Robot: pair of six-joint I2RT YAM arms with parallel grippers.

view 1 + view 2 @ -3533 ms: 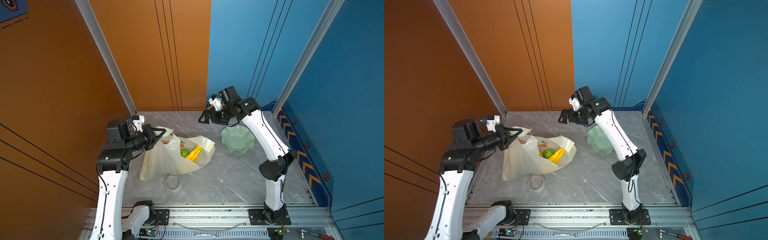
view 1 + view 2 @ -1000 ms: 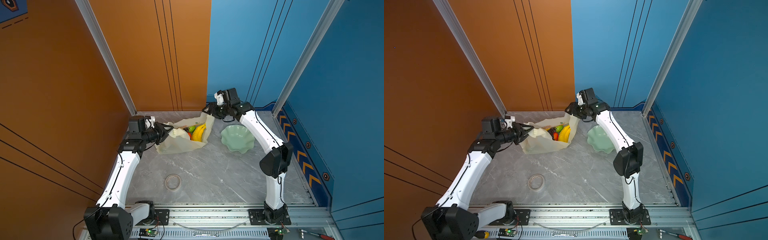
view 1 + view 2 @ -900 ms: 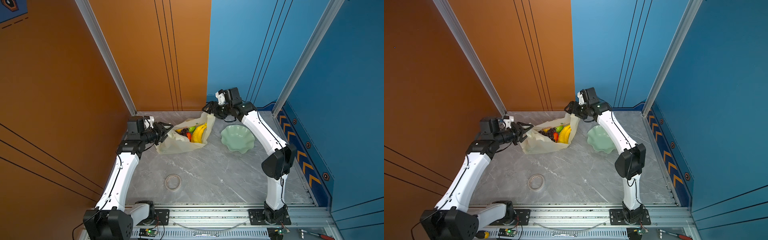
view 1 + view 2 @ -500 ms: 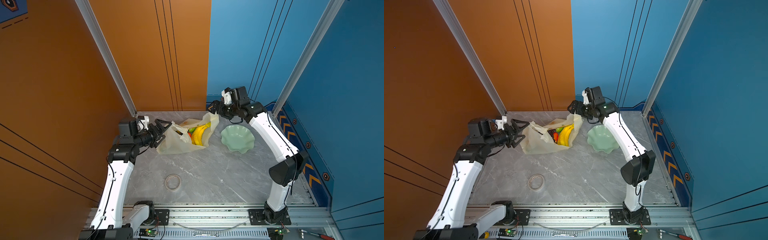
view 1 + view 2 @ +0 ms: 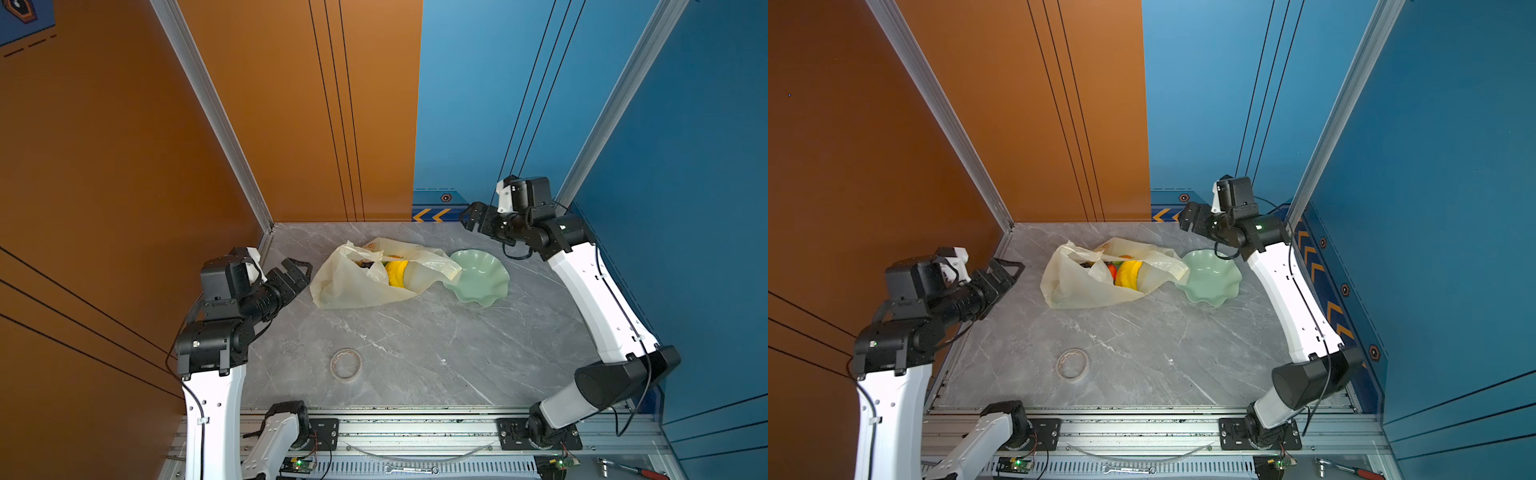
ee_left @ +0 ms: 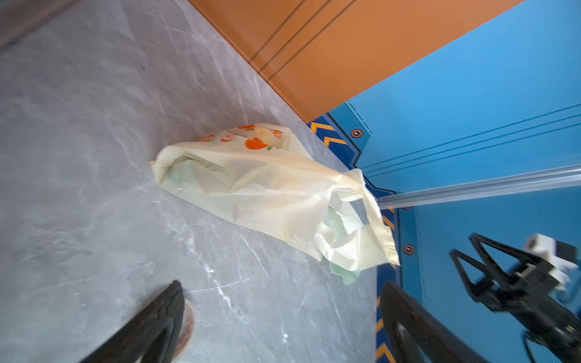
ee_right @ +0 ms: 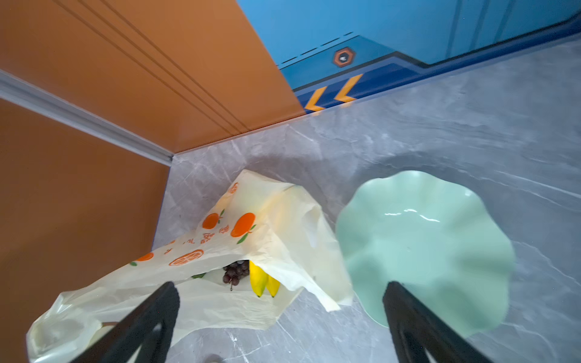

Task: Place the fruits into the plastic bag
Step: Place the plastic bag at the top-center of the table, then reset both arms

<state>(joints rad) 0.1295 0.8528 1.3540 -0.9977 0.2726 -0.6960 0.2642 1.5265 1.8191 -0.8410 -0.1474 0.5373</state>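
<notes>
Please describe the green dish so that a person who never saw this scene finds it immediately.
On the grey marble tabletop, look at the far part, near the blue wall. The dish lies beside the cream plastic bag, edges meeting. It alone is pale green, glossy, wavy-edged and empty.

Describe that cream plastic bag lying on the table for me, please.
The plastic bag is thin, crinkly, translucent cream film with handles, printed with orange fruits and orange characters. It lies slumped on the grey marbled table, mouth gaping. Inside show a yellow banana bunch and dark grapes. One loose flap reaches the rim of the pale green dish.
</notes>
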